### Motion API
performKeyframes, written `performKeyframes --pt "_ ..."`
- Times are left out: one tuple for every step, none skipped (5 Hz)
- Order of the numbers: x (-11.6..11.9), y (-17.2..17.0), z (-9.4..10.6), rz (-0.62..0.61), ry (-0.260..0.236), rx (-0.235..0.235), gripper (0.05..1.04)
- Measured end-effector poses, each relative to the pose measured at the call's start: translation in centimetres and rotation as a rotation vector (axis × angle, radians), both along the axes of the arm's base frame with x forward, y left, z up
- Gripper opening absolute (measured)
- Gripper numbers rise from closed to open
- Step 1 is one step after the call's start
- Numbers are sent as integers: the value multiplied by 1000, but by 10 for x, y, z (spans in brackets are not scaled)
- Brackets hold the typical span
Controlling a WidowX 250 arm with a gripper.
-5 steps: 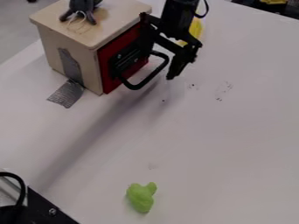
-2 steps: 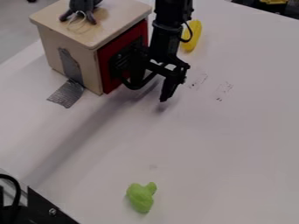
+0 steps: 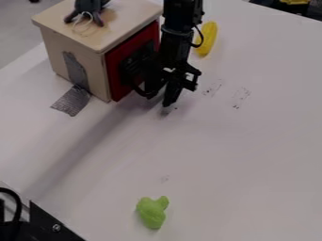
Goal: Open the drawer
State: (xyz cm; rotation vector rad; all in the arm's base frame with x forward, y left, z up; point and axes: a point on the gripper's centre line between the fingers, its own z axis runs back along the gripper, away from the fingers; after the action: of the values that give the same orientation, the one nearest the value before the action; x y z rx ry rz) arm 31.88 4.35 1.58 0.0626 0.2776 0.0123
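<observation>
The black gripper point(image 3: 162, 96) hangs low over the white table, right in front of the drawer's black handle point(image 3: 139, 89), and overlaps it from this angle. Part of the handle is hidden behind the gripper; whether the two touch I cannot tell. The drawer's red front point(image 3: 116, 87) sits in the right side of a light wooden box point(image 3: 94, 23), and no gap shows around it. Its right part is covered by the arm.
A dark toy point(image 3: 90, 8) lies on top of the box. Grey tape point(image 3: 71, 100) holds the box to the table point(image 3: 232, 155). Behind the arm is a yellow object point(image 3: 207, 38). A green toy point(image 3: 151, 212) lies near the front, with black equipment point(image 3: 47, 223) at lower left.
The gripper has come down and to the left, closer to the handle's outer end. The drawer front and the toys have kept their places.
</observation>
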Motion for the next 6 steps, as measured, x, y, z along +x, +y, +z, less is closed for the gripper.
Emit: performKeyframes --pt "5 -15 1 -50 -12 -2 182" --pt "14 -35 8 -88 -33 -17 128" --pt "18 -45 7 -120 -29 -19 122" --pt "17 -53 6 -139 -25 -23 122" --pt "16 -69 6 -170 -23 -35 122" --pt "18 -77 5 -191 -18 -35 122"
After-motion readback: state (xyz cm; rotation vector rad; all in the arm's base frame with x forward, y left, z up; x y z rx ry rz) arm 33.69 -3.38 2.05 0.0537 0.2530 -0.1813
